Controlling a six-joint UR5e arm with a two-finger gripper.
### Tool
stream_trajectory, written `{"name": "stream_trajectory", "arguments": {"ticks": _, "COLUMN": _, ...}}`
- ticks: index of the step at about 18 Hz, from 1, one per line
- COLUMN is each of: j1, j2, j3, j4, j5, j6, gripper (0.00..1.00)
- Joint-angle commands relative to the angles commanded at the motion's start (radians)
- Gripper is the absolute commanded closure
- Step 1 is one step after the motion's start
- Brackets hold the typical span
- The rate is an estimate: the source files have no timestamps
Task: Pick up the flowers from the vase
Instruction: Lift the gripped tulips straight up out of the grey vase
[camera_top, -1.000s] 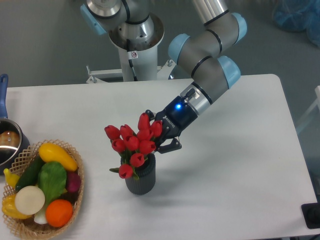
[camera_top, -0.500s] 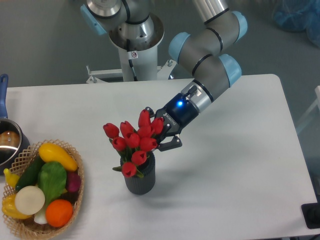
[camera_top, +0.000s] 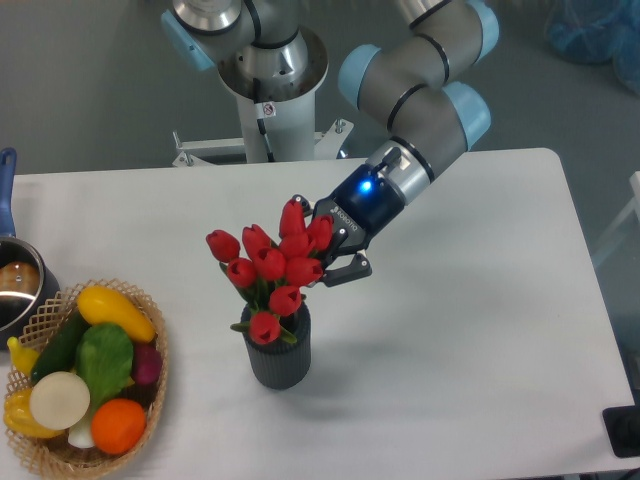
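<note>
A bunch of red tulip flowers with green leaves stands in a short dark grey ribbed vase on the white table. The buds sit high above the vase mouth and the stems still reach down into it. My gripper comes in from the upper right and is shut on the bunch, at the right side of the buds. One finger shows to the right of the buds; the other is hidden behind them.
A wicker basket of vegetables stands at the front left. A metal pot with a blue handle is at the left edge. The robot base stands behind the table's far edge.
The gripper has risen and moved slightly right with the flowers in it. The buds now sit higher above the vase. The vase has not moved.
</note>
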Motion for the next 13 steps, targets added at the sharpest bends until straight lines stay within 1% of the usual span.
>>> {"name": "stream_trajectory", "arguments": {"ticks": 2, "j1": 0.003, "j2": 0.018, "j3": -0.003, "j4": -0.002, "j5": 0.014, "j6": -0.003, "gripper": 0.66}}
{"name": "stream_trajectory", "arguments": {"ticks": 6, "j1": 0.009, "j2": 0.04, "j3": -0.002, "j4": 0.003, "j5": 0.012, "j6": -0.075, "gripper": 0.66}}
{"name": "stream_trajectory", "arguments": {"ticks": 11, "j1": 0.009, "j2": 0.058, "j3": 0.0, "j4": 0.005, "j5": 0.008, "j6": -0.098, "gripper": 0.66}}
{"name": "stream_trajectory", "arguments": {"ticks": 13, "j1": 0.009, "j2": 0.077, "j3": 0.002, "j4": 0.002, "j5": 0.006, "j6": -0.113, "gripper": 0.66}}
